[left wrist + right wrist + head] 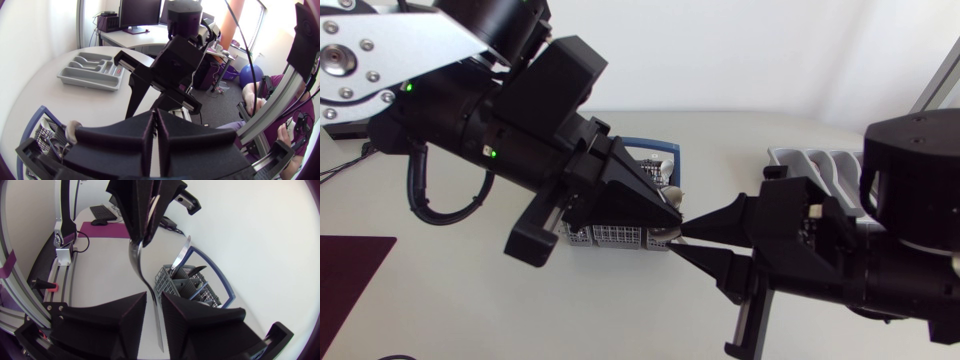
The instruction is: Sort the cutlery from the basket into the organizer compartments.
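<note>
The basket (616, 237) is placed near the middle of the desk (450, 300), and the organizer (812, 163) is seen to its right, about level with it. Above the basket's right end, the left jaws and the right jaws are found tip to tip. A piece of cutlery (136, 260) is held in the left jaws, and its lower part is hung between the parted right jaws. Other cutlery (181, 259) is stood in the basket.

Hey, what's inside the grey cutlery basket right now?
One silver handle and a few dark pieces stand up in the basket. Its mesh walls and dividers hide whatever lies lower down.
</note>
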You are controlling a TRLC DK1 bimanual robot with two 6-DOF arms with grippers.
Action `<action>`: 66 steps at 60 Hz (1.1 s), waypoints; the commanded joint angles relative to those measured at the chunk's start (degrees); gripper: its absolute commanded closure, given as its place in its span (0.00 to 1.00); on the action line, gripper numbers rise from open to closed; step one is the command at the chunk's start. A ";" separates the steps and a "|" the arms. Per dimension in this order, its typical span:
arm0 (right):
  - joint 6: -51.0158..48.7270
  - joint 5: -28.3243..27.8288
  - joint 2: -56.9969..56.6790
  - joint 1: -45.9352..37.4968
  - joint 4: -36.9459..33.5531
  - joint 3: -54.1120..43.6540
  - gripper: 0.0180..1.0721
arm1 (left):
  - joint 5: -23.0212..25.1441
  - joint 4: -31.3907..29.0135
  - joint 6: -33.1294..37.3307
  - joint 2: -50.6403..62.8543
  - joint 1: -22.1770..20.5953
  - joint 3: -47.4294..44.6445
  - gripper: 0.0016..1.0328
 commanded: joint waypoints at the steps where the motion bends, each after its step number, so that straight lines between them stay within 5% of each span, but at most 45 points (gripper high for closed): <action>1: -0.09 -0.41 0.90 0.78 0.57 -1.75 0.88 | 1.38 0.03 -0.71 0.66 0.29 1.74 0.97; 15: 0.62 -1.20 1.60 1.13 0.93 -1.48 0.95 | 1.91 0.03 -1.68 0.22 0.55 1.65 0.93; 21: 1.06 -1.20 1.16 1.65 0.40 -1.31 0.95 | 1.91 0.12 -2.82 0.04 1.17 2.18 0.67; 28: 1.93 -1.03 0.46 2.36 -0.92 -1.22 0.95 | 1.91 0.65 -5.72 0.04 3.01 4.73 0.16; 31: 2.11 -0.94 -0.42 2.45 -1.80 -1.40 0.95 | 1.91 2.05 -8.00 -0.04 4.16 6.13 0.07; 45: 3.16 1.96 -8.95 1.13 -9.27 -2.98 0.95 | 0.76 10.49 -14.77 -1.89 13.21 8.06 0.05; 66: -0.79 3.54 -17.47 -22.43 -14.19 -4.47 0.95 | -27.36 17.52 -4.22 -0.22 7.58 -6.79 0.06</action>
